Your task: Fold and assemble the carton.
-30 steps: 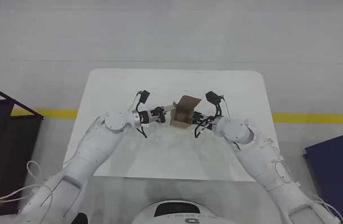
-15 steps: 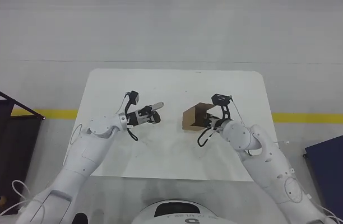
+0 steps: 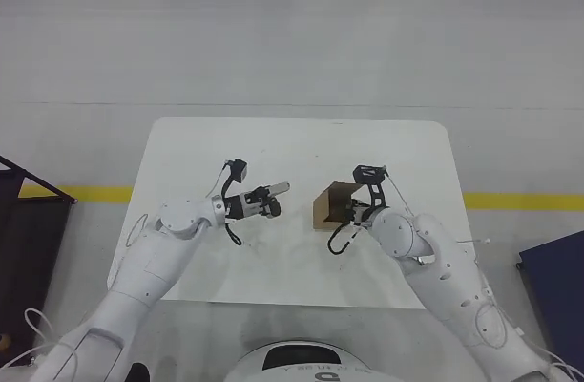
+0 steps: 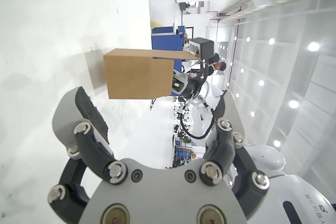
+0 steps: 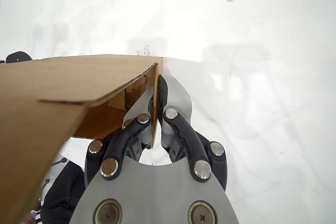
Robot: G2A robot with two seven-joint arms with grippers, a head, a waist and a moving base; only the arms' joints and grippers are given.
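I have the white table (image 3: 387, 153) under both arms. The brown carton (image 3: 330, 204) is squared up into a box and sits at the tip of my right pincer (image 3: 349, 214), its open mouth turned back toward that wrist. From the wrist camera, the right pincer (image 5: 157, 89) is pinched narrow on one side wall of the carton (image 5: 78, 72), with one finger inside the box and the other pressed against the wall's outer face. A loose flap hangs across the opening, beside the inner finger. I cannot tell whether the carton's base touches the table.

My left pincer (image 3: 273, 190) is spread wide and grips nothing. The carton (image 4: 136, 78) lies straight ahead of its fingertips (image 4: 89, 109), well apart from them, presenting a closed side panel.
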